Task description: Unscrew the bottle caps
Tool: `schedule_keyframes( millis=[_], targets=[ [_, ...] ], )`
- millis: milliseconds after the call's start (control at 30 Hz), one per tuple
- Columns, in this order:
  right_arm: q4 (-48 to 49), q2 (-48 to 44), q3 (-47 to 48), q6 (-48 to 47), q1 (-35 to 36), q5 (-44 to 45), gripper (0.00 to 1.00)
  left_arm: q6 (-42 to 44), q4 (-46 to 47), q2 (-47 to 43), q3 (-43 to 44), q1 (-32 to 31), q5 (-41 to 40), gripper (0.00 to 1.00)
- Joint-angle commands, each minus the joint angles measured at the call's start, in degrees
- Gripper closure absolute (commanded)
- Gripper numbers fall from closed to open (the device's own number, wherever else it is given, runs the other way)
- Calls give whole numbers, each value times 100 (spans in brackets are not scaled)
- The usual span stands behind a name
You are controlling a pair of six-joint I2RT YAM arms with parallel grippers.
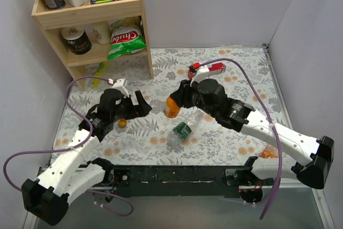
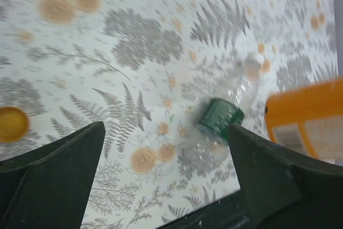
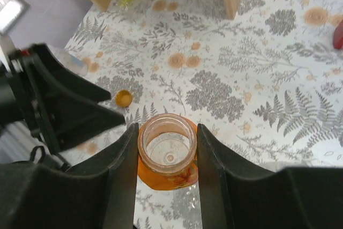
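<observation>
My right gripper (image 1: 177, 100) is shut on the short orange bottle (image 1: 171, 110) and holds it upright above the table. In the right wrist view its mouth is open and capless between my fingers (image 3: 167, 178). The orange cap (image 1: 122, 123) lies on the table beside my left gripper (image 1: 144, 105), which is open and empty. The cap also shows in the left wrist view (image 2: 10, 123) and the right wrist view (image 3: 124, 98). The clear green-labelled bottle (image 1: 185, 127) lies on its side near the front; it also shows in the left wrist view (image 2: 220, 116).
A wooden shelf (image 1: 142, 30) with cans and a green snack bag stands at the back left. A red box (image 1: 214, 68) lies behind the right gripper. An orange object (image 1: 269, 153) lies by the right arm's base. Walls close in on the left, back and right.
</observation>
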Motion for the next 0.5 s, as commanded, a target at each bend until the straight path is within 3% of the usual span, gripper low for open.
schedule_keyframes(
  millis=[0,200,367,467],
  targets=[
    [1703,140,-265,-1013,833,1390,99,-353,-832,-58,870,780,-804,2],
    [2902,1044,-494,-1638,1695,2050,99,-407,-1254,126,2039,1028,-1428,2],
    [3877,2037,-459,-1796,1880,2033,99,-231,-1615,161,2234,1037,-2192,2],
    [4264,2530,-284,-1936,1898,2015,99,-231,-1659,74,2173,1037,-2167,2]
  ],
)
